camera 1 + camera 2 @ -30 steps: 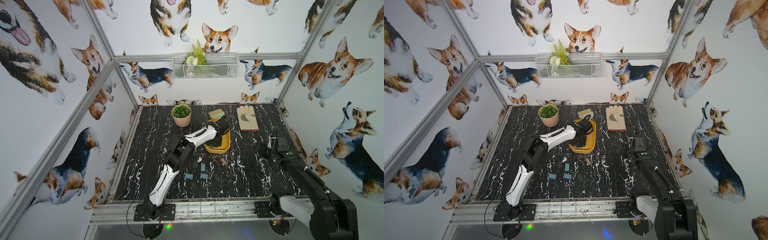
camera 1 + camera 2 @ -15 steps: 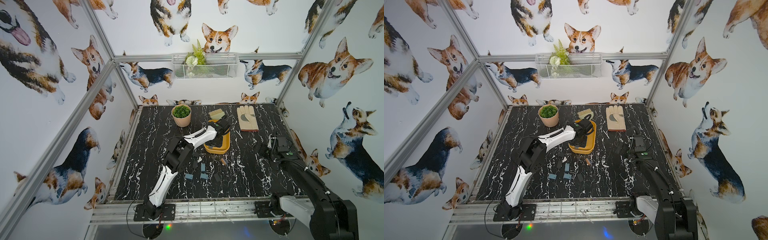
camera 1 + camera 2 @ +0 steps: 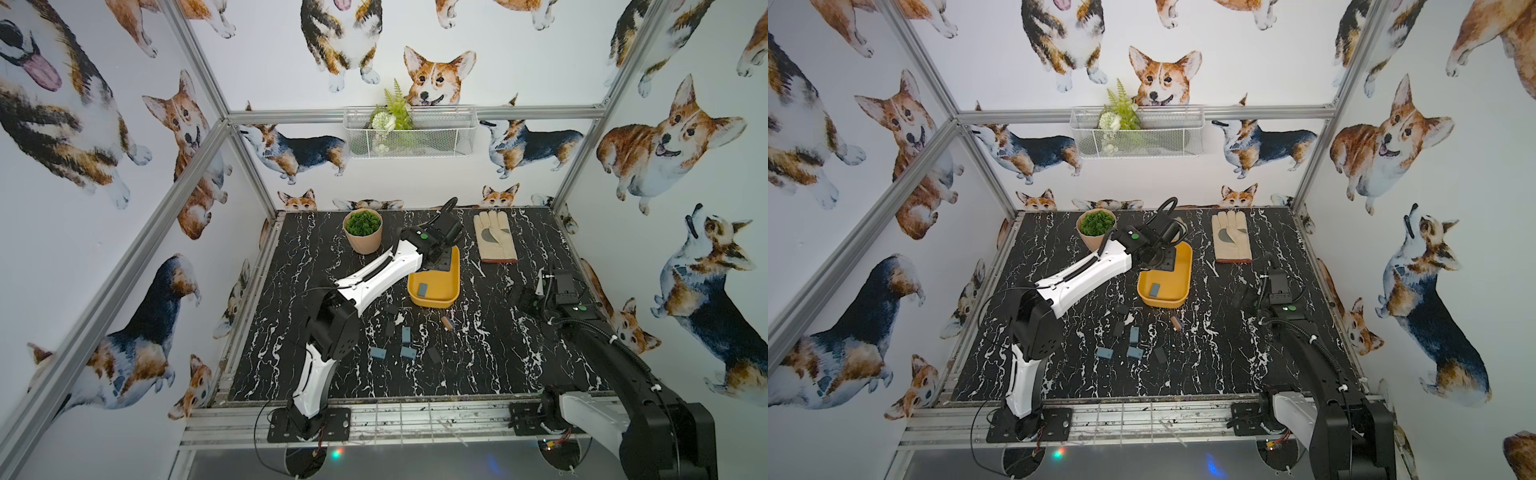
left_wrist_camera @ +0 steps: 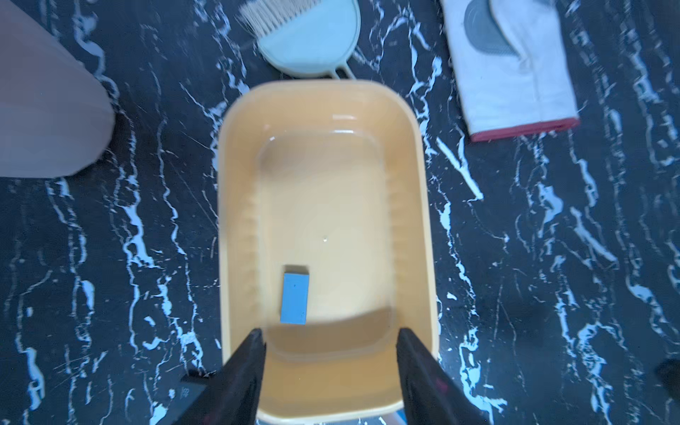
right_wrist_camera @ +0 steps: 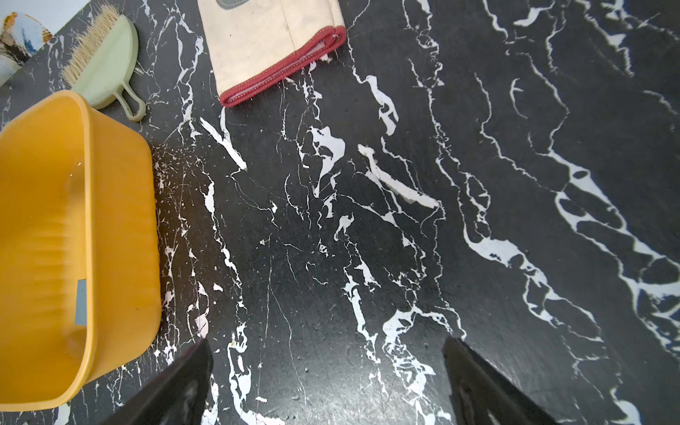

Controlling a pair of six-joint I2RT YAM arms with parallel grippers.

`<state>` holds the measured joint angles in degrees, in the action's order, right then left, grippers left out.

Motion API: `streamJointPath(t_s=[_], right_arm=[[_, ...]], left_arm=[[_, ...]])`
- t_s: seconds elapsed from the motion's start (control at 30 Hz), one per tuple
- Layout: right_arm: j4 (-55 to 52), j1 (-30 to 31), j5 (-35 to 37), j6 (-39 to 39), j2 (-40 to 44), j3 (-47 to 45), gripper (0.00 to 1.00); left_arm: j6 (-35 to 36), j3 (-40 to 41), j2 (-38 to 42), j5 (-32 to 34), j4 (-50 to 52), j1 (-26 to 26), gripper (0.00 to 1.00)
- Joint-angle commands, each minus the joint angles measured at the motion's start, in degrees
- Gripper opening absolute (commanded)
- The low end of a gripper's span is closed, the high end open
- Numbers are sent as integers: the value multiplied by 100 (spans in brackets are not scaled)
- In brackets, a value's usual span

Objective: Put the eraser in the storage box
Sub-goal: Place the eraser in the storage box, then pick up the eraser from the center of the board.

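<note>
Your eraser lies flat on the floor of the storage box, close to one long wall and toward the end nearest the arm bases, touched by nothing. It looks like a small, light rectangular block, probably firm rubber with a little give and a grippy skin, so it should neither slip nor crush. If you need to lift it, pinch it across its two long sides at mid-length, coming straight down, since the wall beside it leaves little room for a finger on that side. The left gripper hangs over the box's near end with its jaws apart and nothing between them. By that reading the drop looks done, and what remains is to take the arm up clear of the rim without nudging the box, which looks light enough to slide on the marble-patterned table. The right gripper is spread wide and empty over bare table beside the box. Farther out, a blue-grey block and others like it lie loose nearer the arm bases, and a work glove and a plant pot flank the box's far end
</note>
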<state>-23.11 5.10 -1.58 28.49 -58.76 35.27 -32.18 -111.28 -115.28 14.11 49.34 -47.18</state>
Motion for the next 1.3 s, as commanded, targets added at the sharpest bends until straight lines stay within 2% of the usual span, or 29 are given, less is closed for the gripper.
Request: streamJointPath(t_s=[0.0,0.1,0.27,0.43,0.63,0.87,1.07,1.27], right_arm=[[122,-8,-90,108,82,-2,100],[149,0,-197,106,114,-33,100],[155,98,-347,55,77,-5,100],[98,470,-233,8,-184,140,100],[80,639,-185,51,-286,208,100],[45,661,-158,82,-256,160,100],[61,663,-153,78,-234,97,100],[98,661,-140,56,-257,103,99]], left_arm=[[-340,443,854,687,435,-24,60],[-758,1066,1494,897,591,-21,61],[-1756,2639,2761,958,711,-19,61],[-2643,4378,3725,633,-53,11,67],[-2986,4950,3346,9,-683,54,67],[-3531,5917,3018,-883,-2390,422,65],[-3584,6047,2826,-960,-2921,564,65],[-3700,6019,2544,-1061,-3004,764,63]])
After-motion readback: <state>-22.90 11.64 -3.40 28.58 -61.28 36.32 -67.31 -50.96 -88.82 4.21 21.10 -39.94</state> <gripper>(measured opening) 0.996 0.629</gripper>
